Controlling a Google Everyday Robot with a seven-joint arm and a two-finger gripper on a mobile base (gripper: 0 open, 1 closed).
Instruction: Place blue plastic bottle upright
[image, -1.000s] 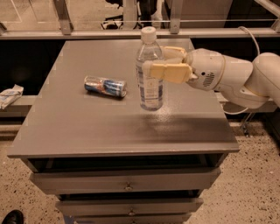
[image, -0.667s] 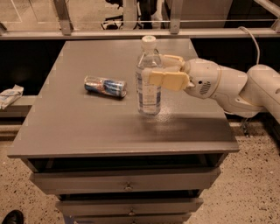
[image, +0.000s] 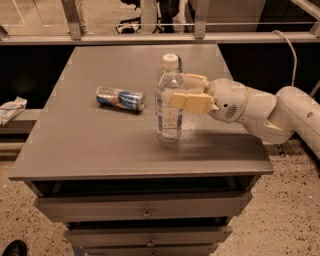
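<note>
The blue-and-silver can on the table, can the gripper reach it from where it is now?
Probably not directly. The gripper is at the upright blue plastic bottle, which stands between it and the can. Nothing covers the can, so reaching over or around the bottle looks feasible.

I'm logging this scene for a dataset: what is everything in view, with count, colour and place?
blue plastic bottle: one, clear with a white cap, upright near the table's middle.
drink can: one, blue and silver, lying on its side left of the bottle.
table: one, grey, centre of view, drawers below.
white item: one, on the ledge at far left; cannot tell what it is.
shoe: one, dark, on the floor at bottom left.
railing: one, metal, behind the table.
cable: one, pale, back right.
arm: one, white, reaching in from the right.
pincer: one, cream, at the bottle's upper half.
</note>
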